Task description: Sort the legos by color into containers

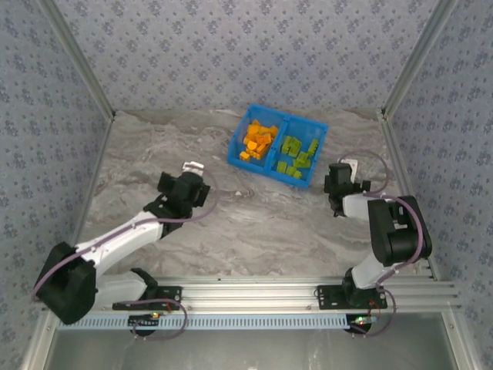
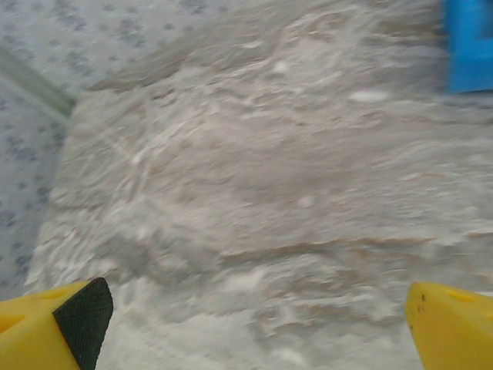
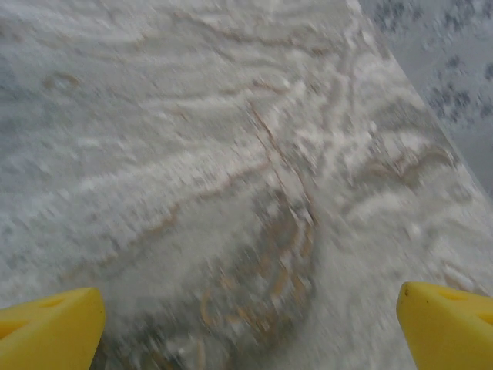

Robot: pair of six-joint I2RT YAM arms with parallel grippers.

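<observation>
The left claw [image 2: 262, 331] and right claw [image 3: 250, 324] both gape empty over the bench [image 2: 231, 193]. Ahead, between them, the blue bin [image 1: 320, 126] holds orange legos [image 1: 258, 140] and green legos [image 1: 299, 154] separately. Probably light, rigid, slick: pinch flat sides.

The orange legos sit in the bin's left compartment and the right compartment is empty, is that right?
Not quite: the top external view shows the right compartment holding lime green legos, so it is not empty. The orange legos do sit in the left compartment.
</observation>
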